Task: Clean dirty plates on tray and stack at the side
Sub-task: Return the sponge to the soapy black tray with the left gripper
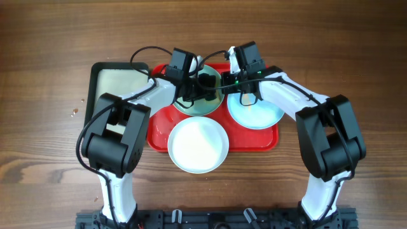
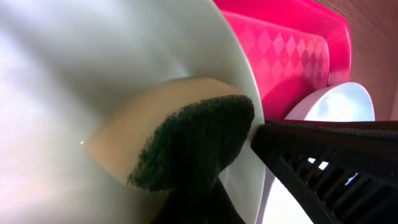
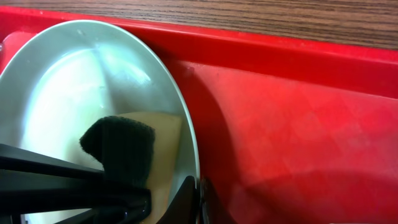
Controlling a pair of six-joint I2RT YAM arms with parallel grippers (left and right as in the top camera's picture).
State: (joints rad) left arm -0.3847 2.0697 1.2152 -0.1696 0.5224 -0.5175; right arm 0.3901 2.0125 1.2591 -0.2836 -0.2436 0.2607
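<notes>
On the red tray (image 1: 254, 141) lie a white plate (image 1: 198, 146) at the front and a pale blue plate (image 1: 257, 111) at the right. A third pale plate (image 1: 206, 105) is tilted up at the tray's back. My right gripper (image 3: 198, 200) is shut on that plate's rim (image 3: 186, 134). My left gripper (image 2: 205, 208) is shut on a yellow sponge with a dark green pad (image 2: 196, 143), which presses against the inside of the plate (image 2: 93, 68). Overhead, the left gripper (image 1: 193, 88) and the right gripper (image 1: 226, 86) meet over this plate. The sponge (image 3: 118, 148) also shows in the right wrist view.
A smaller black-rimmed tray (image 1: 95, 83) with a pale inside stands to the left of the red tray, touching it. Bare wooden table (image 1: 356, 57) lies all round. In the left wrist view the red tray's rim (image 2: 292, 50) and the white plate (image 2: 345, 102) show behind the held plate.
</notes>
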